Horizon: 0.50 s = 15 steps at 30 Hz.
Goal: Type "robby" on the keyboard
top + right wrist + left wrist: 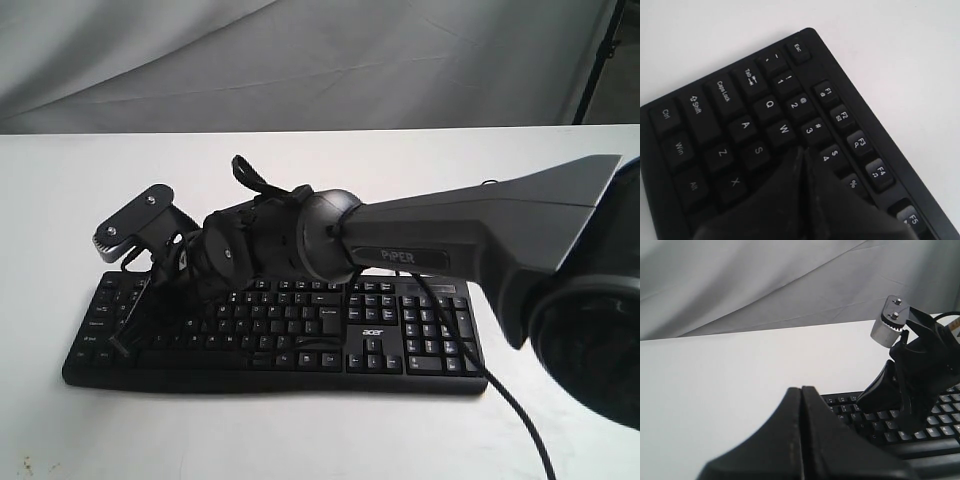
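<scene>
White table | keyboard under right end effector | jaws closed, empty, perhaps touching it

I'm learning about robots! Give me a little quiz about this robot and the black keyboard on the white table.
1. True or false: the right gripper above the wide flat black keyboard is wide open.
2. What does the small white logo on the keyboard say? A. acer B. sony C. apple
3. Fill in: the grey arm reaching across the keyboard has the word ____ on it.
Key: 1 false, it is shut; 2 A; 3 PiPER.
</scene>
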Each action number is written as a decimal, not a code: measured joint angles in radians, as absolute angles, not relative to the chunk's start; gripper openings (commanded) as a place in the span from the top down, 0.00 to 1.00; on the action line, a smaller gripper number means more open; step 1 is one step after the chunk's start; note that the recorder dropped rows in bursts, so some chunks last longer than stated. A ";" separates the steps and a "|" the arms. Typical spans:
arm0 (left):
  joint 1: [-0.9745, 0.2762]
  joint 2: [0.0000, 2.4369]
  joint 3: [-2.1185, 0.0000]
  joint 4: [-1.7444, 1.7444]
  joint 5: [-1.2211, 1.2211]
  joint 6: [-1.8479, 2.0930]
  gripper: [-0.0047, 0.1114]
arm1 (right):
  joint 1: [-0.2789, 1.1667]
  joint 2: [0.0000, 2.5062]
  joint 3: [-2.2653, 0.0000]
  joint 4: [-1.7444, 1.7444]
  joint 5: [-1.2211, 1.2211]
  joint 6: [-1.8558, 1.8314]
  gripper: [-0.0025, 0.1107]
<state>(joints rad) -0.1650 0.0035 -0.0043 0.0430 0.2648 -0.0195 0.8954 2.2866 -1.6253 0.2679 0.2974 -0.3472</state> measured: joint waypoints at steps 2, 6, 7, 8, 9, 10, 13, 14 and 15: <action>-0.165 0.003 -0.004 0.043 0.265 -0.020 0.96 | 0.895 2.287 -1.625 0.268 0.295 -0.347 0.98; -0.165 0.003 -0.004 0.043 0.265 -0.020 0.96 | 0.895 2.287 -1.625 0.268 0.294 -0.347 0.98; -0.165 0.003 -0.004 0.043 0.265 -0.020 0.96 | 0.895 2.287 -1.625 0.268 0.294 -0.347 0.98; -0.165 0.003 -0.004 0.043 0.265 -0.020 0.96 | 0.895 2.287 -1.625 0.268 0.294 -0.347 0.98; -0.165 0.003 -0.004 0.043 0.265 -0.020 0.96 | 0.895 2.287 -1.625 0.266 0.294 -0.347 0.98; -0.165 0.003 -0.004 0.043 0.265 -0.020 0.96 | 0.895 2.287 -1.625 0.264 0.294 -0.347 0.98; -0.165 0.003 -0.004 0.043 0.265 -0.020 0.96 | 0.895 2.287 -1.625 0.253 0.296 -0.347 0.98; -0.165 0.003 -0.004 0.043 0.265 -0.020 0.96 | 0.895 2.287 -1.625 0.253 0.296 -0.347 0.98; -0.165 0.003 -0.004 0.043 0.265 -0.020 0.96 | 0.895 2.287 -1.625 0.251 0.294 -0.347 0.98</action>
